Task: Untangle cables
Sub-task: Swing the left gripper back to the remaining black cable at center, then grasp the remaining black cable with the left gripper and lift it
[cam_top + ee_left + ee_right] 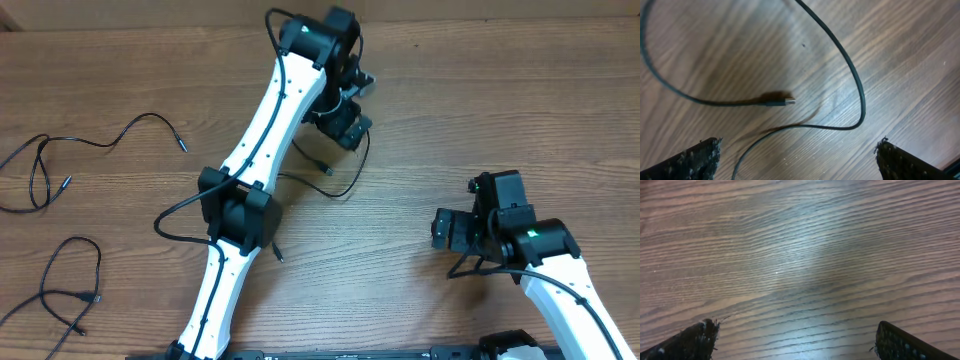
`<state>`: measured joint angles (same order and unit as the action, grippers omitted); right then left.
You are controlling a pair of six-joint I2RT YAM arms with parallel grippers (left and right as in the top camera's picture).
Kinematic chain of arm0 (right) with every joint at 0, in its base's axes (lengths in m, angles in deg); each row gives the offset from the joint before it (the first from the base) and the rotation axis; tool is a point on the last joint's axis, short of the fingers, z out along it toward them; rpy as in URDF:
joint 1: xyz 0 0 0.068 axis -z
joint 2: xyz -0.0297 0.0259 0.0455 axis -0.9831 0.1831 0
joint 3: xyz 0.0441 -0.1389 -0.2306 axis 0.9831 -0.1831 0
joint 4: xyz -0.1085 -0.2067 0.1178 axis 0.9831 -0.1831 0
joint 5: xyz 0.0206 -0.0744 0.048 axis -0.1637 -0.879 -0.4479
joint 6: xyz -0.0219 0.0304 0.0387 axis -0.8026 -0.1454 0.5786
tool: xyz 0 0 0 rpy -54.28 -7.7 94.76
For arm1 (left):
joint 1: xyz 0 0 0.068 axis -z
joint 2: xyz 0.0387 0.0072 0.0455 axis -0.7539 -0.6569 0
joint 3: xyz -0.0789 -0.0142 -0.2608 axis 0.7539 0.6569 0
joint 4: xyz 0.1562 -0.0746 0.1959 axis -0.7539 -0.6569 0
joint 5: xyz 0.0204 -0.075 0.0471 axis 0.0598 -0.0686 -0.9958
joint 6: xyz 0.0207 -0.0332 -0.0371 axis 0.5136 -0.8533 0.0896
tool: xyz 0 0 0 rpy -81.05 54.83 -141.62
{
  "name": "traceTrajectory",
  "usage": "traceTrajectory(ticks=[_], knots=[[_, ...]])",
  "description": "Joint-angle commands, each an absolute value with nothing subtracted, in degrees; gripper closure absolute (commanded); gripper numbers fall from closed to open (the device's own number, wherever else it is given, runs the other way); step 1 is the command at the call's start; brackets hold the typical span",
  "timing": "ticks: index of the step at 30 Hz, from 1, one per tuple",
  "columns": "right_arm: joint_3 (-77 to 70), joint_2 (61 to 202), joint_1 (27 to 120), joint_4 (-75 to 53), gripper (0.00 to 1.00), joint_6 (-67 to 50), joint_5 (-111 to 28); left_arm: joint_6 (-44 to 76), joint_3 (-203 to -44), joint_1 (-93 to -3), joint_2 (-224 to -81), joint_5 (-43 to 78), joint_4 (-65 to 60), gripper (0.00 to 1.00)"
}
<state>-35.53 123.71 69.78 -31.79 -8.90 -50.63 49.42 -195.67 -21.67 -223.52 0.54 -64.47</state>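
Cables [862, 100] form thin black loops, one plug [787, 102] seemingly silver; left fingers [687, 162] and right fingers [687, 342] gape.

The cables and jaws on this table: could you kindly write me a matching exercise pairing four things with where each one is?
Things:
1. wavy-tailed cable
2. looped cable
3. curved cable
4. right arm's jaws

Places:
a. open over bare wood
b. left side, farther from the arms' bases
c. left side, nearer the arms' bases
d. under the left arm's jaws

Pairs: 1-b; 2-c; 3-d; 4-a
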Motion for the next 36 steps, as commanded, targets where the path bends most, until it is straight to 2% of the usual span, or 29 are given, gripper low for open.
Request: traceTrajectory(ticks=[1, 11, 16, 27, 29, 31, 32, 33, 34, 36], knots=[[-35.13, 123.36, 70.32, -31.04, 0.0, -9.07, -51.54, 55.3, -194.32, -18.78, -223.82, 4.54, -63.85, 0.0], [-35.13, 123.36, 70.32, -31.0, 0.0, -9.12, -51.59, 58.49, -194.07, -13.62, -224.08, 1.94, -62.63, 0.0], [-35.13, 123.36, 70.32, -31.02, 0.0, -9.12, -51.56, 58.42, -192.33, -13.78, -224.19, -0.07, -62.52, 0.0], [-35.13, 123.36, 70.32, -30.78, 0.0, -9.12, -51.54, 57.44, -178.75, -13.62, -224.19, 0.17, -57.73, 0.0], [-35.13, 123.36, 70.32, -30.78, 0.0, -9.12, -51.54, 57.38, -176.35, -13.6, -224.19, 0.22, -56.16, 0.11], [-35.13, 123.36, 70.3, -30.78, 0.0, -9.12, -51.54, 57.4, -175.06, -13.6, -224.19, 0.96, -55.4, 0.28], [-35.13, 123.36, 70.3, -30.76, 0.0, -9.12, -51.54, 57.46, -175.1, -13.6, -224.19, 1.55, -55.55, 0.46], [-35.13, 123.36, 70.3, -30.74, 0.0, -9.09, -51.54, 57.73, -175.26, -13.6, -224.15, 1.86, -55.68, 0.79], [-35.13, 123.36, 70.3, -30.65, 0.0, -9.09, -51.52, 58.16, -175.61, -13.62, -224.04, 1.61, -55.9, 0.96], [-35.13, 123.36, 70.3, -30.39, 0.0, -9.09, -51.52, 58.21, -176.59, -13.67, -223.93, -0.09, -56.07, 0.96]])
